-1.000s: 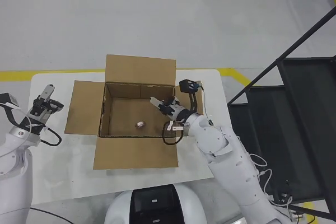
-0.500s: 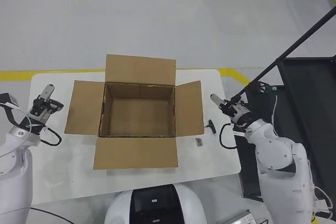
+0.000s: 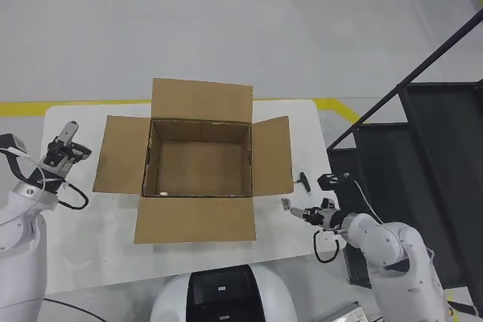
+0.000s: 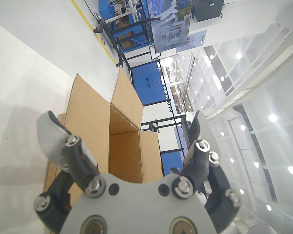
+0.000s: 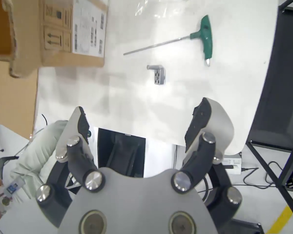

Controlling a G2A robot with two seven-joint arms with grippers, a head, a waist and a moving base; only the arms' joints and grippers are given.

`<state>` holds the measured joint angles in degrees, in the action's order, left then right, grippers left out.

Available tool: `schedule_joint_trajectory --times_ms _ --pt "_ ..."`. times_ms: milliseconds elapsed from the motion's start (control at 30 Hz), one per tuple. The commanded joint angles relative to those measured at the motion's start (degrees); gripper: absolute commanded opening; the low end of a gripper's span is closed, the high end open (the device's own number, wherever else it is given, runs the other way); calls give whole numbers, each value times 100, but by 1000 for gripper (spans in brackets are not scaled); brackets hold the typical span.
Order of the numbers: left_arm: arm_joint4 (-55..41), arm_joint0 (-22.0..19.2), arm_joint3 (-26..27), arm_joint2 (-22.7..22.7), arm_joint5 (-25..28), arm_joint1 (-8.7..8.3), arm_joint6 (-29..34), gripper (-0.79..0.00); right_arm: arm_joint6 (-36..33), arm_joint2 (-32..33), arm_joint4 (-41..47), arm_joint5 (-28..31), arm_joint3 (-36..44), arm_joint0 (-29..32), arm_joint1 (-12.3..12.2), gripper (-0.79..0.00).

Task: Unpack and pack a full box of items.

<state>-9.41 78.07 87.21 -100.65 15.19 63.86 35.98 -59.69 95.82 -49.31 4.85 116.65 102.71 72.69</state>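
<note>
The right claw [image 5: 141, 113] hangs over the near right part of the white bench [image 5: 161, 8], spread wide with nothing between its fingers. Just ahead of its fingertips lies a small grey metal block [image 5: 159, 74] with a stub pin and several holes. A little beyond that lies a green T-handled hex key [image 5: 206, 37], its thin shaft pointing toward the cardboard box [image 3: 201, 101]. Block and key lie apart, and the claw touches neither. The box stands open with all four flaps spread, its right flap near the block on the side away from this claw. The left claw [image 4: 122, 118] is also wide open and holds nothing. It is by the bench's left edge, with the box's left flap near, to the right of its fingers.
</note>
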Motion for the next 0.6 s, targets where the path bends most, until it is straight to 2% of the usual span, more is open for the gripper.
schedule_joint_trajectory --times_ms 0,167,500,567 --pt "0 0 0 0 0 0 0 0 89 -245 -340 98 -210 -73 -10 0" --pt "0 0 0 0 0 0 0 0 519 -900 -1304 177 -746 -349 -14 0" --pt "0 0 0 0 0 0 0 0 1326 -1685 -1943 -247 -1723 -943 50 0" --pt "0 0 0 0 0 0 0 0 1412 -1751 -2043 -369 -1877 -1040 59 -25"
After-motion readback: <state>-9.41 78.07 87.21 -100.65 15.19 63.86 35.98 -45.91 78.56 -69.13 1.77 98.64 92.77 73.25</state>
